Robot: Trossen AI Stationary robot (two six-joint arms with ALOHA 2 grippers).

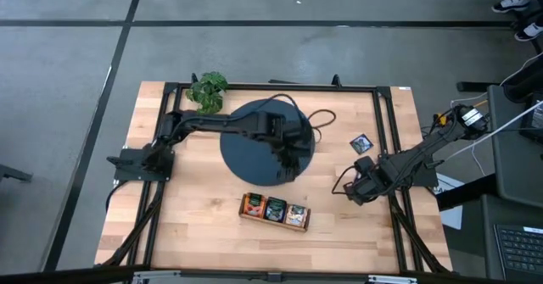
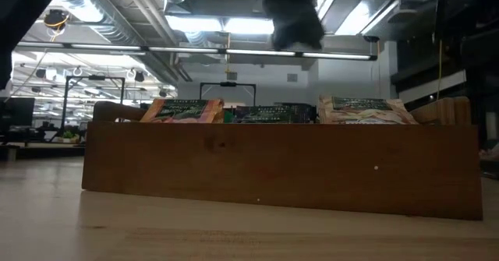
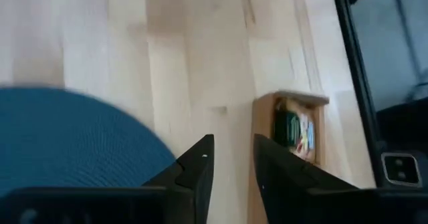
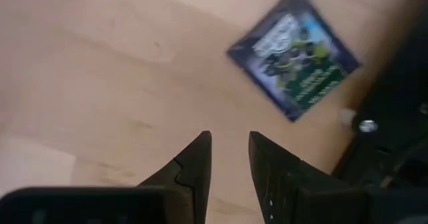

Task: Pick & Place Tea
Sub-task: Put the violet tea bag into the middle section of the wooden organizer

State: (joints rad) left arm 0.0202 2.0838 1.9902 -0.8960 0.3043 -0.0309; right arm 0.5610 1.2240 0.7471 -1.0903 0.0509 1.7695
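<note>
One dark tea sachet with blue-green print [image 1: 361, 144] lies flat on the wooden table at the right; it also shows in the right wrist view [image 4: 294, 50]. My right gripper [image 1: 355, 175] [image 4: 231, 147] hovers just short of it on the near side, part open and empty. My left gripper [image 1: 297, 165] [image 3: 233, 154] hangs over the near right rim of the round dark mat [image 1: 259, 144], part open and empty. Orange, dark and pale sachets [image 1: 274, 208] stand in the brown compartment tray [image 1: 241, 215] near the front edge.
A green leafy plant [image 1: 208, 91] stands at the table's far edge, just beyond the mat to the left. Black frame rails [image 1: 389, 131] run along the table's sides. A cable [image 1: 322, 119] trails off the mat's far right. In the low view the tray's wall [image 2: 281, 164] fills the foreground.
</note>
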